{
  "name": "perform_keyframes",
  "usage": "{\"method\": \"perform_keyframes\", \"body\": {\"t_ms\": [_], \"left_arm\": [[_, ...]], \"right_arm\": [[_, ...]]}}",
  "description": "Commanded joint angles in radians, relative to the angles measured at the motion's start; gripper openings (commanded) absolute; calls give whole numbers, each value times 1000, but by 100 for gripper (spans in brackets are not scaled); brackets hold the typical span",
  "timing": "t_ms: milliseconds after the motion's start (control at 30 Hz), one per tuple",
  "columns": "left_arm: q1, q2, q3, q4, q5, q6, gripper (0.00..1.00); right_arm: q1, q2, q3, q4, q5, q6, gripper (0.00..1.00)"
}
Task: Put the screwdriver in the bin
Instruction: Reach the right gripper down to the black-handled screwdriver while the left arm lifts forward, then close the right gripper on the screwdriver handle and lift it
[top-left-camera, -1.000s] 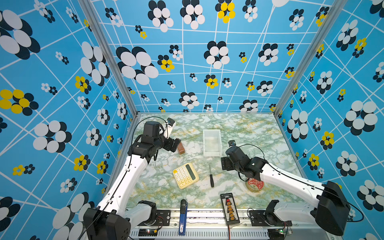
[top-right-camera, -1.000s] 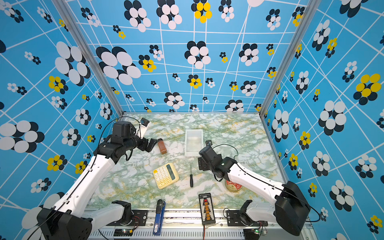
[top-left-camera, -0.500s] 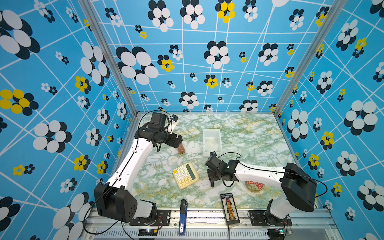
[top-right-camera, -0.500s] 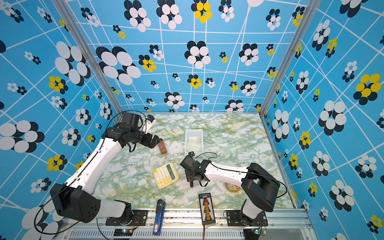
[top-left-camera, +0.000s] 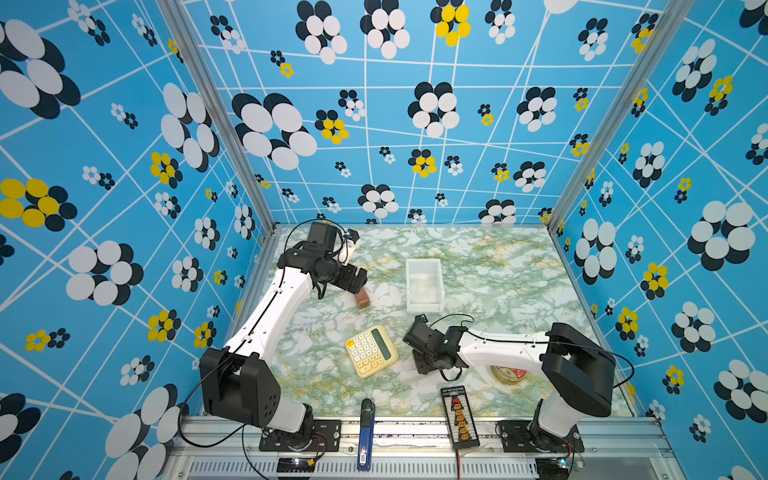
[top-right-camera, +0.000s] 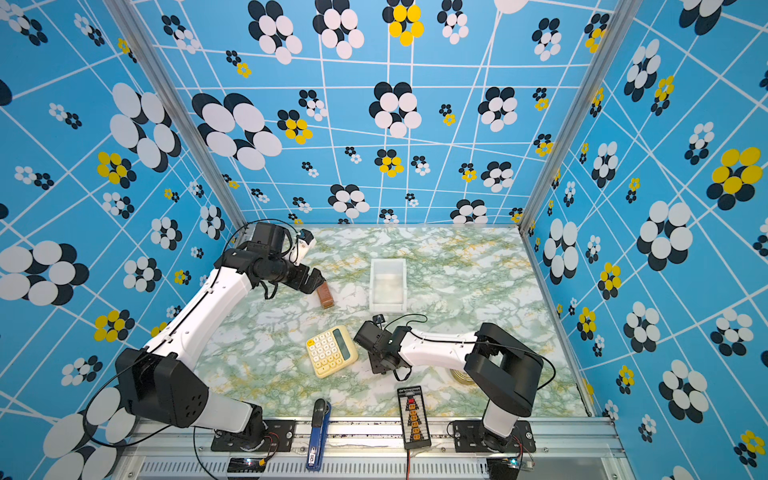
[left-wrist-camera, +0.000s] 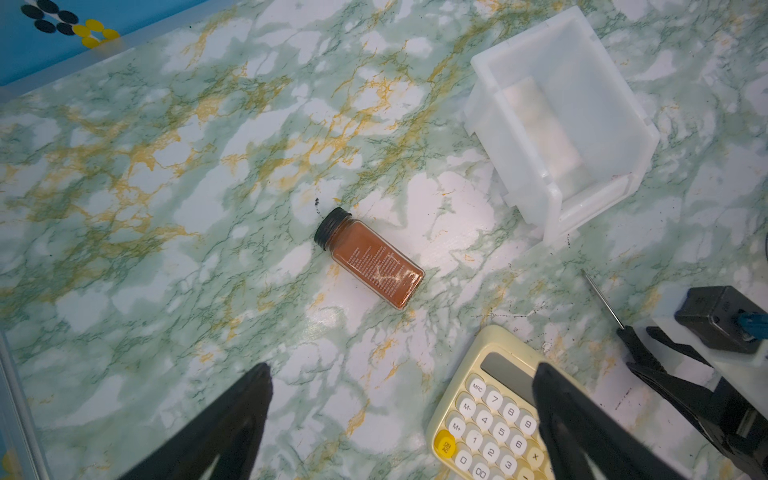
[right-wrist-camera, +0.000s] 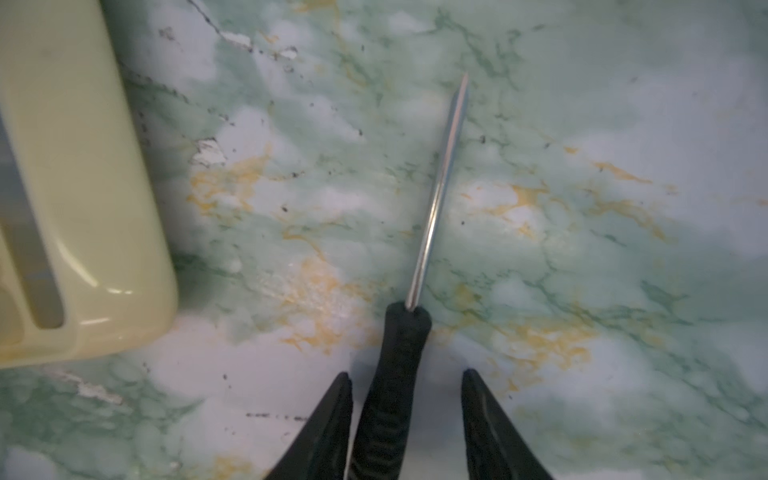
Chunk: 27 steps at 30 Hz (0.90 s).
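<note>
**Marble table (top-left-camera: 503, 266): screwdriver (right-wrist-camera: 405, 332) straddled, not yet gripped**

Blue flowered walls (top-left-camera: 415, 124) are set around the green-veined top. The screwdriver is laid flat just right of the calculator (top-left-camera: 371, 351) and on the near side of the bin (top-left-camera: 424, 308), apart from it, with the thin shaft pointed toward the far side. The right gripper (right-wrist-camera: 406, 376) is positioned low over the black handle; its jaws are seen partly open, with one finger placed on each side. One finger is seen close against the handle, though contact cannot be confirmed; a clear gap is left at the other. In both top views the screwdriver is hidden beneath the right arm (top-left-camera: 498, 353). The bin is stood upright near the middle of the table, toward the far side. The left gripper (left-wrist-camera: 401, 370) is held above the far-left area with its jaws spread wide and nothing between them; a spice jar (left-wrist-camera: 370, 257) is laid on its side beneath it. A tin (top-left-camera: 509, 374) is partly covered by the right arm.
</note>
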Motion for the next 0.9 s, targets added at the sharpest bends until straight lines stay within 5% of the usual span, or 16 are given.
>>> {"method": "perform_keyframes", "body": {"t_ms": [0,567,867], "left_arm": [[-9,11,34,-6,22,-5,99],[-27,25,39,-26,-24,14,99],[-38,26,74,-14,-41,22,99]], "right_arm": [[18,53,7,-36,-11,26,42],[54,72,-2,-78,95,29,16],[54,13,-35,-43,99,11,13]]}}
